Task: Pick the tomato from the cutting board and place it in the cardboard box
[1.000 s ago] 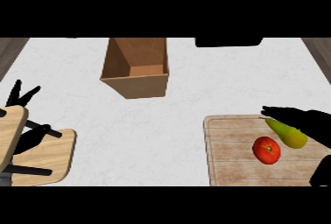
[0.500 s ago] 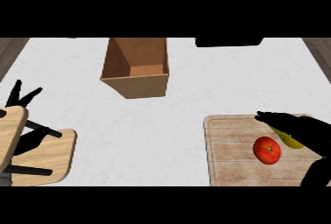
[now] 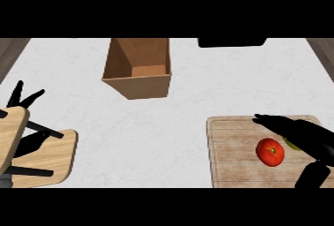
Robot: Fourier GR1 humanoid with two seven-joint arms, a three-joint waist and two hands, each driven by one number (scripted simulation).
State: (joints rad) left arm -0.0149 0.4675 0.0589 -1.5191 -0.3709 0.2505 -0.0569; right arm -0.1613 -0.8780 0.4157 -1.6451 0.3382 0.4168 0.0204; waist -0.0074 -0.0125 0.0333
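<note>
A red tomato (image 3: 270, 152) lies on the wooden cutting board (image 3: 229, 150) at the lower right. My right hand (image 3: 305, 134) hovers over the board just right of and above the tomato, fingers stretched toward the upper left, thumb (image 3: 312, 175) hanging below; it holds nothing. A yellow-green fruit (image 3: 291, 144) is mostly hidden under that hand. The open cardboard box (image 3: 138, 67) stands at the upper middle of the counter. My left hand (image 3: 23, 98) rests at the far left edge with fingers up.
A two-tier wooden shelf (image 3: 36, 148) with black rails sits at the lower left by the left hand. A dark object (image 3: 231, 42) lies at the counter's back edge, right of the box. White counter (image 3: 189, 110) stretches between the box and the board.
My right hand has slid left and lower over the cutting board, closing in on the tomato and covering more of the yellow-green fruit. The left hand has not moved.
</note>
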